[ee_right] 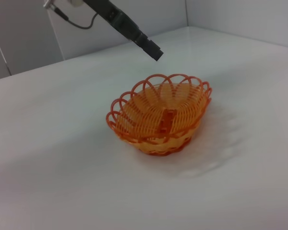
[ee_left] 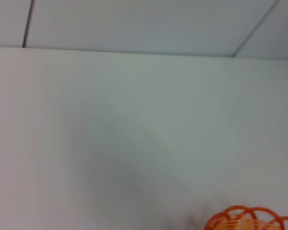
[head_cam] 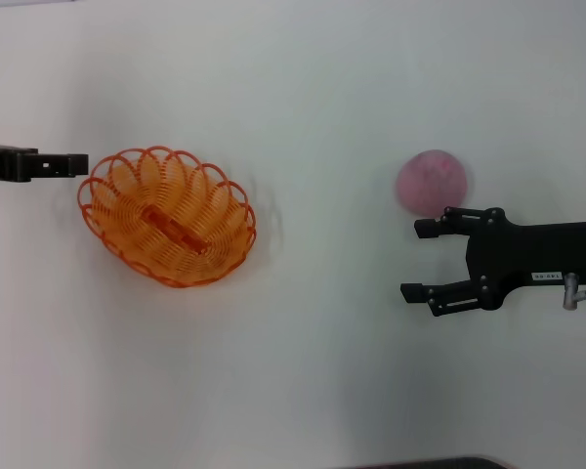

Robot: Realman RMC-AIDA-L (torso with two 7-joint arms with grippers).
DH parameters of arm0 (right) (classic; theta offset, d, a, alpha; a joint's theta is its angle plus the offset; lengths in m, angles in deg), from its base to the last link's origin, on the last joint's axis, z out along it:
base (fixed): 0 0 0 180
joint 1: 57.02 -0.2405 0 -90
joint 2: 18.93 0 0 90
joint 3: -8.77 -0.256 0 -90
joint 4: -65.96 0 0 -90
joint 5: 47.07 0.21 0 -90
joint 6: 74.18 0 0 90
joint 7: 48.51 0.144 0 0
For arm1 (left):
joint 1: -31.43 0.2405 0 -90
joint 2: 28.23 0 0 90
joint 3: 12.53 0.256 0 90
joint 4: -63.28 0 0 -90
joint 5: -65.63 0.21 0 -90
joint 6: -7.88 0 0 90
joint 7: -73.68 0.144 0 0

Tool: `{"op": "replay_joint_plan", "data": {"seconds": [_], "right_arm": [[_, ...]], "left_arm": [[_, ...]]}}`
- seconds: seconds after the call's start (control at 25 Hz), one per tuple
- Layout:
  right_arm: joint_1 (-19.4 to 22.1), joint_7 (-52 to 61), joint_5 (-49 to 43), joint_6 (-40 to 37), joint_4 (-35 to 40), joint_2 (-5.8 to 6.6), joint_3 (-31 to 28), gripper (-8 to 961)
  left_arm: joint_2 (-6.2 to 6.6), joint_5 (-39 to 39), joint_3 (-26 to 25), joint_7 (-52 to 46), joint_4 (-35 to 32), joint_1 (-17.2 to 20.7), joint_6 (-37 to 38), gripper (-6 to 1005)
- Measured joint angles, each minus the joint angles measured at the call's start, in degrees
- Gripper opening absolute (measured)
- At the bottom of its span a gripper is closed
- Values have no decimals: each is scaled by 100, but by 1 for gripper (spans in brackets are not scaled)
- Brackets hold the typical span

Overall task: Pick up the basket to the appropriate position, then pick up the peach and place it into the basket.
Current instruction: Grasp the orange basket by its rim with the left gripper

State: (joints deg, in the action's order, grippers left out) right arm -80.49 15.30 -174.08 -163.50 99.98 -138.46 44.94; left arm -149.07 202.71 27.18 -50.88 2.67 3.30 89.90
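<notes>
Sitting on the white surface: the orange wire basket, on the robot's left side, upright, nothing inside it.
Basket position: resting flat with its scalloped rim up and its mouth open, so ready to receive fruit; whether this spot counts as the appropriate position is a judgement, and from here it is looking plausible but not certain.
Left claw: hovering just beside the basket's rim on the outer left side, level with the loops, not visibly touching the wire; fingers seen edge-on as one dark bar, so open or closed cannot be told. In the right wrist view, hanging a little above and behind the rim.
Left wrist view: showing only a sliver of the rim at the frame's edge, suggesting the arm is pointing past the basket rather than down into it.
Peach: lying on the right side of the surface, well apart from the basket, free of any grip.
Right claw: fingers spread apart and holding nothing, pointing toward the basket side, with the upper finger just beside the peach's near edge; likely lining up for the pick, though not yet straddling the fruit.
Stage, as judged: peach transfer not yet done.
</notes>
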Motion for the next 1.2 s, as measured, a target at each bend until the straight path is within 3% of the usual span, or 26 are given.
{"op": "replay_joint_plan", "data": {"seconds": [0.48,0.8,1.2], "right_arm": [[-2,0,2,-9,0,5,4,947],[-9,0,1,-18,7,12,5,947],[-24,0,1,-25,19,0,23,947]], "left_arm": [[15,1760,1119,-544,-13,-1070,-111,854],[-12,2309,1370,-759,323,-1593,-10,835],[-37,2475,1426,-790,373,-1685,-67,811]]}}
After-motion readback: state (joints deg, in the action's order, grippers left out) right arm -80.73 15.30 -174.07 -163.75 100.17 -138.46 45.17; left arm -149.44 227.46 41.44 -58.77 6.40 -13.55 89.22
